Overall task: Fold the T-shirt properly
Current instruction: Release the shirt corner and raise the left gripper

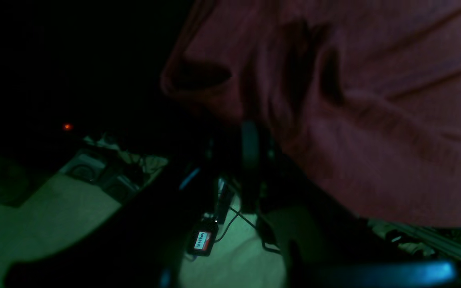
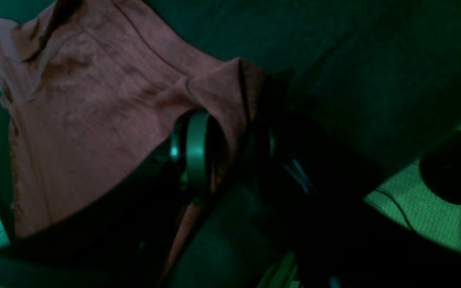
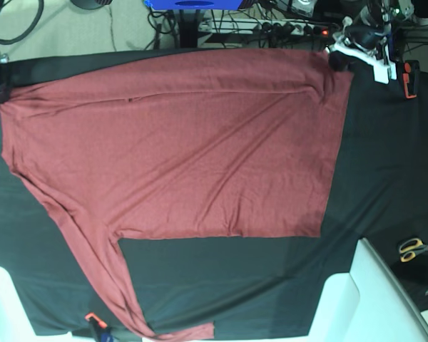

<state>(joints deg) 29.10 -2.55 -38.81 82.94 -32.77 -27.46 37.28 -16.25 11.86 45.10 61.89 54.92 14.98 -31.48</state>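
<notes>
Maroon T-shirt spread flat on black tablecloth.
Right gripper part open at a shirt corner; left gripper jaws unclear.

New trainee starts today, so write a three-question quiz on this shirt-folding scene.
1. True or false: the T-shirt lies on a white tablecloth.
2. In the base view, the scissors lie: A) on the T-shirt, B) right of it on the tablecloth, apart from it, C) in a gripper.
3. Which part of the T-shirt stretches toward the bottom edge of the base view?

Key: 1. False, the tablecloth is black. 2. B. 3. A long sleeve.
</notes>
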